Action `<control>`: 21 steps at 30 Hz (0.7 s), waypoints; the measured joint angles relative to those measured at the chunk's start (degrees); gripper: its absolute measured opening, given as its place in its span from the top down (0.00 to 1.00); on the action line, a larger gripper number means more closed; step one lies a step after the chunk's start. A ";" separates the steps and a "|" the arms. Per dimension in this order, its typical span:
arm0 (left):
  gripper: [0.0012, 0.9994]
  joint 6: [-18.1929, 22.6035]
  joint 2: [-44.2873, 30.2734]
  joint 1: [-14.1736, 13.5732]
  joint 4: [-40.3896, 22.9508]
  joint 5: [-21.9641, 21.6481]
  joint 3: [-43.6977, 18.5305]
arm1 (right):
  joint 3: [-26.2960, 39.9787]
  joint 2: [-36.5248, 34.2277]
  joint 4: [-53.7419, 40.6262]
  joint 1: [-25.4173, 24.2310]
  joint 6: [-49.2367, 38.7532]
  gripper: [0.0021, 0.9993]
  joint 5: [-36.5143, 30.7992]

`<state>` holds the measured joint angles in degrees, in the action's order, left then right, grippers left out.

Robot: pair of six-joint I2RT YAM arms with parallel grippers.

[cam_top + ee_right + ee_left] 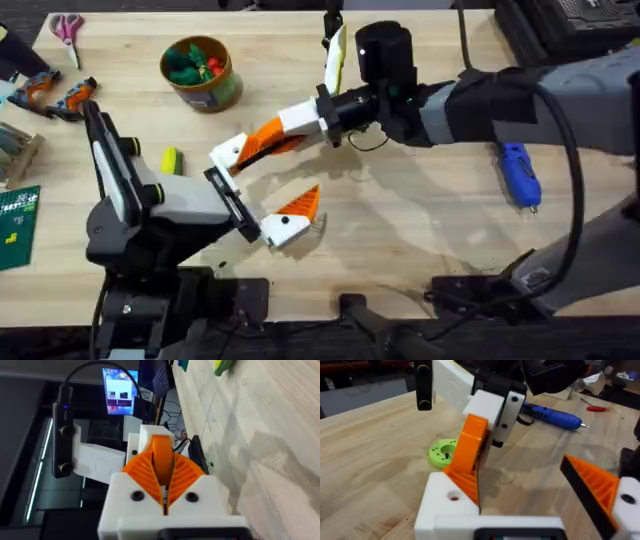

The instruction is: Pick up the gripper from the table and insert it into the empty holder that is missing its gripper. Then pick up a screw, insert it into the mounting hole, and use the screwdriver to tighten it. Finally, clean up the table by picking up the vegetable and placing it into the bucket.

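My right gripper reaches across the table, shut on the orange ribbed gripper. In the right wrist view that orange gripper is pinched between the two orange pads. Its lower end rests against the white holder, the bare finger of my left gripper, which stands open. The left gripper's other finger carries its own orange pad. The blue screwdriver lies at the right. The yellow-green vegetable lies just behind the left arm, and the bucket stands at the back left.
A lime-green ring lies on the wood just behind the holder. Pink-handled scissors and orange-handled tools sit at the far left, with a green board at the left edge. A small red-handled item lies past the screwdriver.
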<state>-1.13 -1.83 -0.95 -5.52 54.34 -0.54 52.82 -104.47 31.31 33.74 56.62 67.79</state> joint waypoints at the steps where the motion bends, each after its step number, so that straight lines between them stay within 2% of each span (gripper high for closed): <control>1: 0.01 0.03 0.00 0.00 0.00 0.05 0.00 | 0.00 0.00 -0.08 -0.07 0.06 0.97 0.26; 7: 0.01 0.63 0.02 -0.02 -0.02 0.22 -0.04 | 0.00 0.00 -0.48 -0.13 0.21 0.85 0.64; 14: 0.01 2.09 0.09 -0.09 -0.09 1.39 -0.07 | -0.02 -0.39 -1.12 -0.15 0.22 0.65 1.70; 17: 0.01 2.71 0.19 -0.68 -0.22 2.57 -0.09 | -0.02 -0.87 -1.36 -0.11 0.24 0.55 2.79; 21: 0.01 3.64 0.66 -0.85 -0.28 3.50 -0.09 | -0.07 -1.68 -1.64 -1.05 0.39 0.35 5.04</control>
<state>2.51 -1.17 -1.80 -5.80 57.85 -0.62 52.75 -106.15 29.67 32.68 57.01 72.83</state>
